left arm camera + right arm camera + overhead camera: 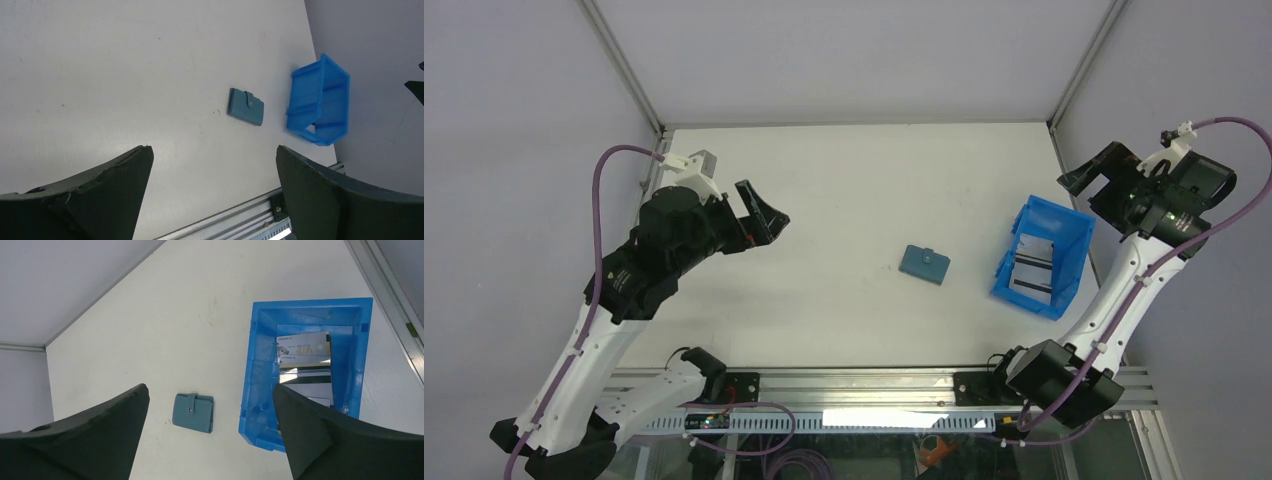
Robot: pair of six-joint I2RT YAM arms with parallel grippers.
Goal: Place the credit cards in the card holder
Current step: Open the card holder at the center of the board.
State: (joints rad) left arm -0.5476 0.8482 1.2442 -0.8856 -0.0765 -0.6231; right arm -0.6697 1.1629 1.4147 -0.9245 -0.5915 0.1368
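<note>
The card holder (925, 264) is a small teal wallet lying flat and snapped shut near the middle of the table. It also shows in the left wrist view (246, 106) and the right wrist view (193, 413). The credit cards (305, 365) lie stacked inside a blue bin (312, 305), pale ones with dark stripes (1035, 265). My left gripper (759, 212) hovers open at the left, far from the holder (214, 148). My right gripper (1096, 170) hangs open above the bin's far right side (210, 387). Nothing sits between either pair of fingers.
The blue bin (1074, 240) stands tilted at the right of the table, just right of the card holder, and shows in the left wrist view (320, 75). Grey walls close the table's back and sides. A metal rail (874, 385) runs along the near edge.
</note>
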